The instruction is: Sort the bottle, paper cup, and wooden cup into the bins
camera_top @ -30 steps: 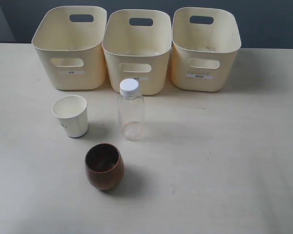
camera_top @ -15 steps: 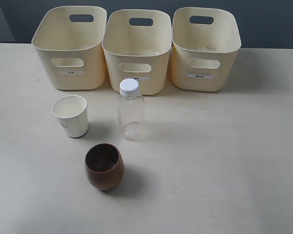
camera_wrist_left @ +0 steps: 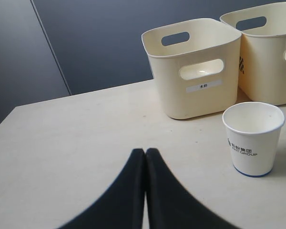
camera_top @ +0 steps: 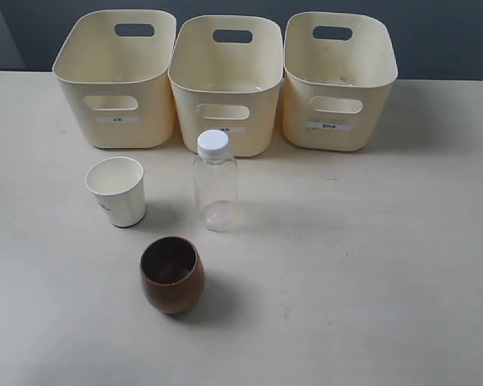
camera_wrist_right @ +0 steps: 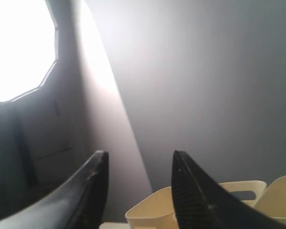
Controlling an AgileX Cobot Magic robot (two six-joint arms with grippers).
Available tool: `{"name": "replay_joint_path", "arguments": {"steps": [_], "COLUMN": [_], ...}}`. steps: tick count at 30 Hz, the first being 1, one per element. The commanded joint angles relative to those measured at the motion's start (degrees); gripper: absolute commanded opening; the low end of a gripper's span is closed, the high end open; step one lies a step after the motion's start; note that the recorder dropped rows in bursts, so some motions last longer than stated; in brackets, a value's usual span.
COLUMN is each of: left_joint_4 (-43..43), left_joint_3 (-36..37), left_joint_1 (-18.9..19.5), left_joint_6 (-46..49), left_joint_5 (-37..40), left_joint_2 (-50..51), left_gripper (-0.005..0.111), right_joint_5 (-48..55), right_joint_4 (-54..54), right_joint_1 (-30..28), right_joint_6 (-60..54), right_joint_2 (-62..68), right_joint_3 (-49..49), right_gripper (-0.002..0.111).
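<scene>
The clear bottle (camera_top: 216, 182) with a white cap stands upright mid-table, in front of the middle bin (camera_top: 224, 84). Left of it sits the white paper cup (camera_top: 117, 190) (camera_wrist_left: 253, 137), upright and empty. The dark wooden cup (camera_top: 172, 275) stands nearer the front edge. Three cream bins line the back: left bin (camera_top: 115, 78) (camera_wrist_left: 194, 67), middle one and right bin (camera_top: 337, 79). Neither arm shows in the exterior view. My left gripper (camera_wrist_left: 145, 151) is shut and empty, well above the table, short of the paper cup. My right gripper (camera_wrist_right: 139, 160) is open and empty, raised, looking over the bins' rims (camera_wrist_right: 157, 210).
The pale table (camera_top: 386, 241) stretches wide to the right of the bottle and cups. A dark wall (camera_top: 435, 32) rises behind the bins.
</scene>
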Motion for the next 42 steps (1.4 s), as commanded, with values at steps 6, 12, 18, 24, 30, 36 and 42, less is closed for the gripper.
{"name": "replay_joint_path", "arguments": {"steps": [6,12,18,24,30,36,42], "left_joint_4": [0.33,0.33,0.33,0.33,0.33,0.33,0.33], "left_joint_3": [0.07,0.07,0.07,0.07,0.07,0.07,0.07], "left_joint_1": [-0.18,-0.18,-0.18,-0.18,-0.18,-0.18,-0.18], "left_joint_6": [-0.11,-0.11,-0.11,-0.11,-0.11,-0.11,-0.11], "left_joint_5": [-0.34,-0.34,-0.34,-0.34,-0.35,-0.35,-0.35], "left_joint_2": [-0.28,-0.28,-0.28,-0.28,-0.28,-0.28,-0.28], "left_gripper": [0.000,0.000,0.000,0.000,0.000,0.000,0.000], "right_joint_5": [-10.19,-14.46,-22.39,-25.12,-23.24,-13.75,-6.99], "right_joint_4": [-6.54,-6.54,-8.30,-8.39,-4.88,5.09,17.57], "right_joint_1": [-0.21,-0.21,-0.21,2.51,14.29,27.61,34.90], "right_joint_6": [-8.39,-8.79,-8.94,-14.20,-28.12,-47.06,-54.26], "right_joint_2": [12.02,23.70,37.60,49.91,60.82,70.25,79.41], "right_joint_3": [-3.17,-8.42,-14.16,-18.63,-21.18,-23.94,-28.47], "right_gripper": [0.042,0.042,0.042,0.042,0.027,-0.001,-0.001]}}
